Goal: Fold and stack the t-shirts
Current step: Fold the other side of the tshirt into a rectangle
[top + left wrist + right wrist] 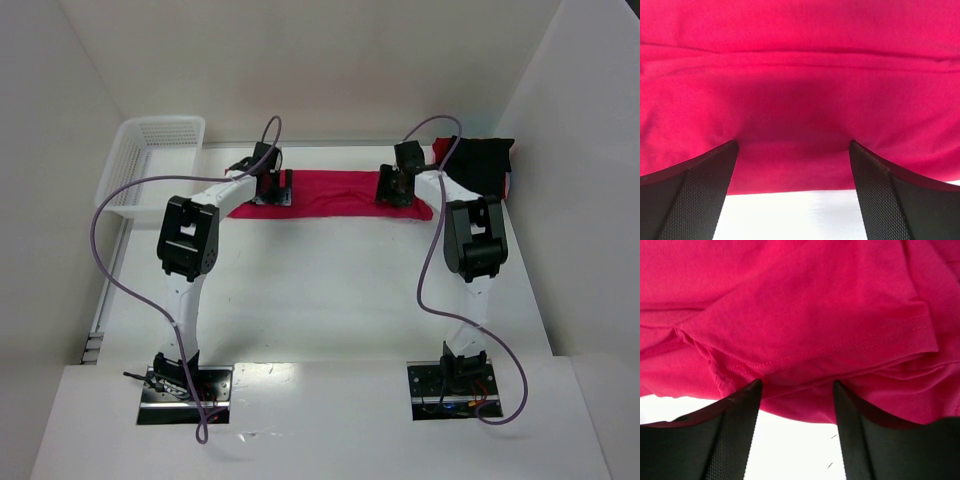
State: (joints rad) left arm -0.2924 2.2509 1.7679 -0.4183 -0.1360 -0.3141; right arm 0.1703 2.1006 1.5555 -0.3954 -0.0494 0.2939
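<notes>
White tabletop (320, 300) is filling our overhead view, the crimson t-shirt (335, 192) lying far centre, the black t-shirt (482, 158) far right. Only our wrist views are showing left gripper (792, 145) and right gripper (797, 382) parted, straddling the crimson edge.

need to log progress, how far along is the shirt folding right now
Done: the red t-shirt lies as a narrow folded strip at the far side. In hand: left gripper and right gripper sit at its ends, jaws open over its near edge, nothing clamped. Remaining: adding the strip to the stack far right, where the black t-shirt lies folded on red.
</notes>
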